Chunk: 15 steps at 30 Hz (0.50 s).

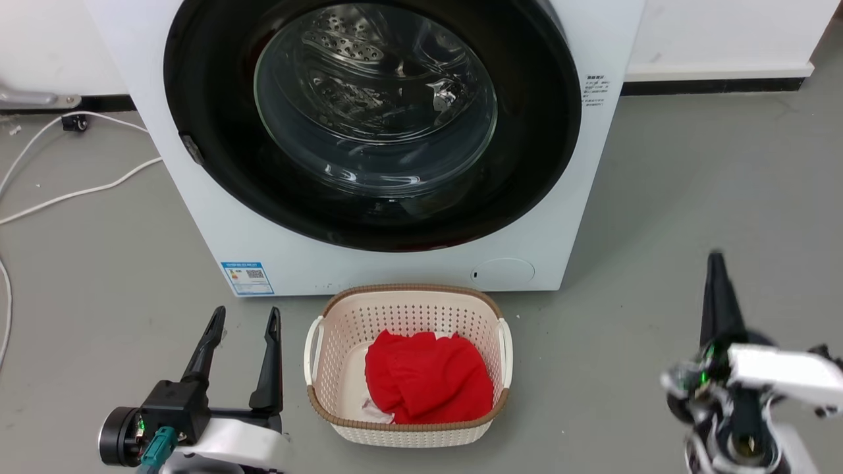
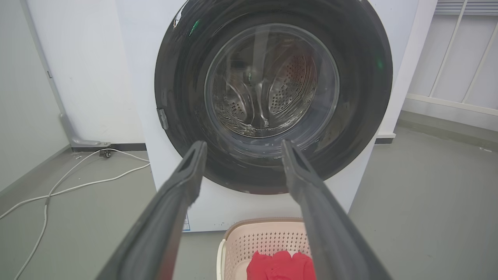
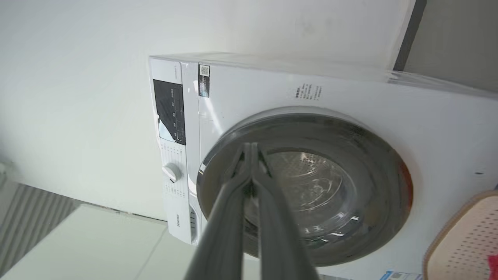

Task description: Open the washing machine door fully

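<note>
1. Left of our left gripper (image 1: 245, 311), white cables (image 1: 66, 194) trail over the grey floor (image 1: 691, 197).
2. Our left gripper's two fingers stand wide apart with nothing between them.
3. Just right of it sits one cream perforated basket (image 1: 408, 289), and in it lies one crumpled red cloth (image 1: 428, 385).
4. Ahead of both grippers stands one washing machine (image 1: 197, 217). The washing machine door (image 1: 211, 118) lies closed against its front, well apart from either gripper. Through the door's glass we see the steel drum (image 1: 349, 46).
5. Right of the basket, our right gripper (image 1: 716, 258) has its two fingers pressed together, gripping nothing.
</note>
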### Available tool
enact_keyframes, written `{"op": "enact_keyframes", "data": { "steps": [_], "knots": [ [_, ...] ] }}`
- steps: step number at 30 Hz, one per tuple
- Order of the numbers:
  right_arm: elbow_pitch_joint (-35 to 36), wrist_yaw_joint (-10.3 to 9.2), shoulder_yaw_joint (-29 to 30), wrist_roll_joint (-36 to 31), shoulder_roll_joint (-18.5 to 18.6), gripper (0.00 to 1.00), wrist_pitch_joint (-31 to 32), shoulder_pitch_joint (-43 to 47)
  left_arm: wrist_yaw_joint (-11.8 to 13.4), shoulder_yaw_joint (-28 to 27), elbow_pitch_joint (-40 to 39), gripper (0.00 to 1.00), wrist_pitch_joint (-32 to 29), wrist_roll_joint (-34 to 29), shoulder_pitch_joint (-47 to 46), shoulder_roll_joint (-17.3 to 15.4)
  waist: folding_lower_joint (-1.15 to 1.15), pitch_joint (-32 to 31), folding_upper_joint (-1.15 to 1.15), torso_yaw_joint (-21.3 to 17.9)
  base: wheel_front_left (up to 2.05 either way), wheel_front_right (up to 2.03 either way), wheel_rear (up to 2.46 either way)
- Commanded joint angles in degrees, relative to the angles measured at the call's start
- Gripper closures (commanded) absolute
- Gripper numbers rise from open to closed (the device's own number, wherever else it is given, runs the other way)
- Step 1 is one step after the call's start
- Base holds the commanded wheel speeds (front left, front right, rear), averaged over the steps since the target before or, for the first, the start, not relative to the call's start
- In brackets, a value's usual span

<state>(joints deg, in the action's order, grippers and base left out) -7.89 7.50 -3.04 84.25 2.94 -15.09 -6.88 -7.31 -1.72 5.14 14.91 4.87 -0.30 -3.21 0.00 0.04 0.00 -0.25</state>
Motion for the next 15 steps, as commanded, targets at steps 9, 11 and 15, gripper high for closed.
{"op": "enact_keyframes", "data": {
  "steps": [9, 11, 15],
  "knots": [
    [-9.73, -0.02, 3.99, 18.02, 3.85, 1.00, 4.71, -21.24, -0.10, 0.02, -1.71, 0.00, 0.41, 0.38, -4.35, 0.08, 0.00, 6.25, 0.00, 0.32, 0.00, 0.00, 0.00],
    [-13.41, -0.02, 3.44, 19.29, 5.76, 1.00, 6.44, -26.45, -0.13, 0.10, -2.20, 0.00, 0.41, 0.38, -5.33, 0.09, 0.00, 7.62, 0.00, 0.65, 0.00, 0.00, 0.00],
    [-22.27, -0.02, 0.41, 19.70, 9.68, 1.00, 9.97, -37.37, -0.14, 0.00, -3.21, 0.00, 0.36, 0.53, -7.51, -0.02, 0.00, 10.27, 0.00, 1.22, 0.00, 0.00, 0.00]
  ]
}}
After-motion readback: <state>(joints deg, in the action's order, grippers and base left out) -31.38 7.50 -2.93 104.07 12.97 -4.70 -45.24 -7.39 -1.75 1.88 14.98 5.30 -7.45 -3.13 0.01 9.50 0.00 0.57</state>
